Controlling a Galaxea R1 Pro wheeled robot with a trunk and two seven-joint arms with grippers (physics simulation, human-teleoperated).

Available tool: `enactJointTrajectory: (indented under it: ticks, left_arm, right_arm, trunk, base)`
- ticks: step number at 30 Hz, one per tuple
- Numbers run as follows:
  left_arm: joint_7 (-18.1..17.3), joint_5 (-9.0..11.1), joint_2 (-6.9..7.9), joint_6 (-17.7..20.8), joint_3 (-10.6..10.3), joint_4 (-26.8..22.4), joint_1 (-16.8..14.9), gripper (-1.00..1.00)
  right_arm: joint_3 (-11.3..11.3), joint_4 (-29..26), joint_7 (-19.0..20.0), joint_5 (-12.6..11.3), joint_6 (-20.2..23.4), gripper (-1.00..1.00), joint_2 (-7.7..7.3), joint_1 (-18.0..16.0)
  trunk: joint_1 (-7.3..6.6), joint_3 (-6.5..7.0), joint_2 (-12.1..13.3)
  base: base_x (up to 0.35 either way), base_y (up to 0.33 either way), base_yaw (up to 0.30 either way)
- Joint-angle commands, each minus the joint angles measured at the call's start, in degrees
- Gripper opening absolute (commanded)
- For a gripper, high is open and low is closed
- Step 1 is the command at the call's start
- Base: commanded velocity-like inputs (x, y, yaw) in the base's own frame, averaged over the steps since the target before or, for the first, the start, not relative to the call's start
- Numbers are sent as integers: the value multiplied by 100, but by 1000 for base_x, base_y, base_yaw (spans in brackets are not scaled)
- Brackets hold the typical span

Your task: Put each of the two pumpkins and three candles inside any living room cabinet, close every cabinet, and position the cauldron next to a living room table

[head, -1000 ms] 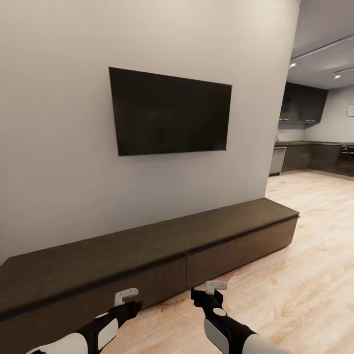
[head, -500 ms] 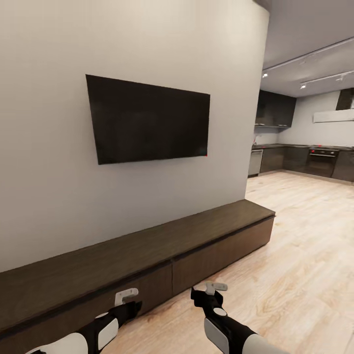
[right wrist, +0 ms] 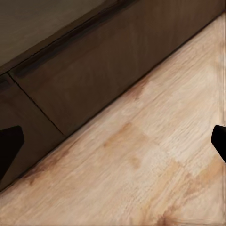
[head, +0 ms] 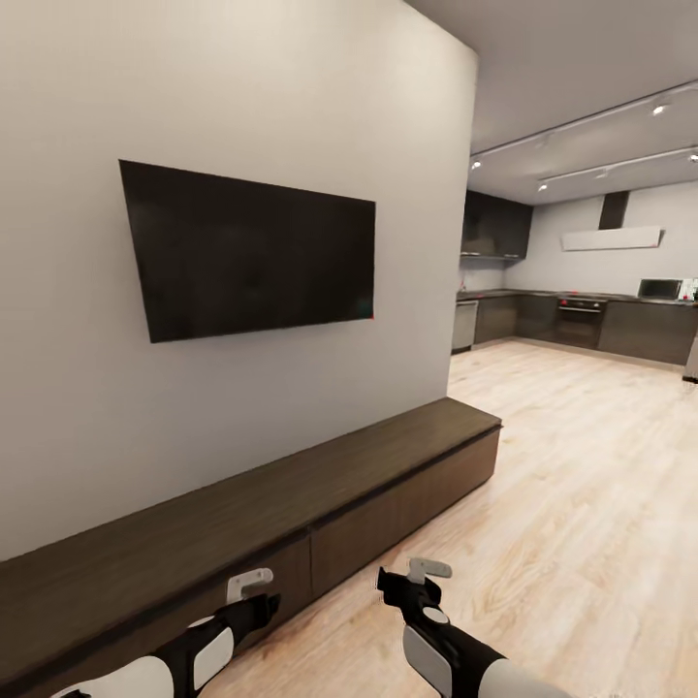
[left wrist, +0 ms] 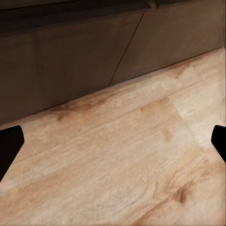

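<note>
A plain grey wall (head: 242, 107) rises beyond both grippers, and a pale wood floor (head: 582, 504) runs under them and away to the robot's right toward a dark kitchen (head: 582, 325) in the distance. A black wall-mounted television (head: 252, 252) hangs high above and ahead of the grippers. The cabinet (head: 291, 504), long, low and dark brown, stands along the foot of the wall just ahead of both grippers, its flat fronts closed, with a seam between two fronts lying roughly between the two arms.

The left gripper (head: 250, 582) hovers over the floor close in front of a cabinet front; in the left wrist view its two dark fingertips (left wrist: 10, 148) stand spread wide at the frame's edges, with bare floorboards and the cabinet base between them, so it is released and holds nothing. The right gripper (head: 424, 569) hangs at about the same height, near the cabinet but not touching it; its fingertips (right wrist: 9, 146) are likewise spread far apart over floor and cabinet front, grasping nothing.
</note>
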Motion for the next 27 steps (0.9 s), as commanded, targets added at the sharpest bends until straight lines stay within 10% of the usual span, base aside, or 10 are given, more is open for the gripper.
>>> enactJointTrajectory:
  ticks: [1,27]
  left_arm:
    - [-11,62,1,-16,-49,1,-3,100]
    - [-10,55,-43,-16,-28,6,-3,100]
  right_arm:
    - [46,2,-26,-92,-35,100,0,-9]
    - [46,215,-21,-241,-59,100,0,-11]
  trunk:
    - [-23,19,39]
    - [-594,651,1081]
  base:
    - [0,0,-235]
    - [0,0,-237]
